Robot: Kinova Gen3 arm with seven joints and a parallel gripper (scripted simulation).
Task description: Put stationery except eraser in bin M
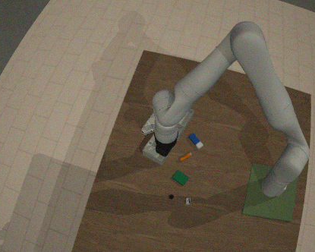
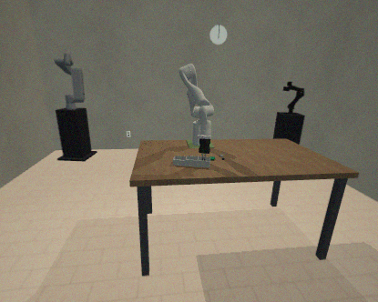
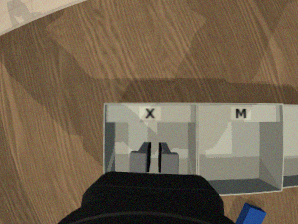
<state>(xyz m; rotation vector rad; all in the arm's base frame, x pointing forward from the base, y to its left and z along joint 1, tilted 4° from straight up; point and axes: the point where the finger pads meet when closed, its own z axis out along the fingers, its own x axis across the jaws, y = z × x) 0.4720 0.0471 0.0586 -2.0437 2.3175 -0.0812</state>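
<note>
A grey row of bins (image 1: 155,153) lies on the brown table, partly under my arm. In the wrist view my gripper (image 3: 154,152) hangs over the bin marked X (image 3: 149,143), fingers nearly together with nothing seen between them. The bin marked M (image 3: 236,145) is next to it on the right and looks empty. A blue and white eraser (image 1: 196,140) lies right of the bins, and its blue end shows in the wrist view (image 3: 250,221). An orange pen (image 1: 185,156) and a green notepad (image 1: 180,177) lie on the table nearer the front.
A small black thing (image 1: 171,196) and a small white thing (image 1: 187,201) lie near the table's front. The arm's base stands on a green mat (image 1: 270,191) at the right. The side view shows my gripper (image 2: 204,155) just above the bins (image 2: 191,161).
</note>
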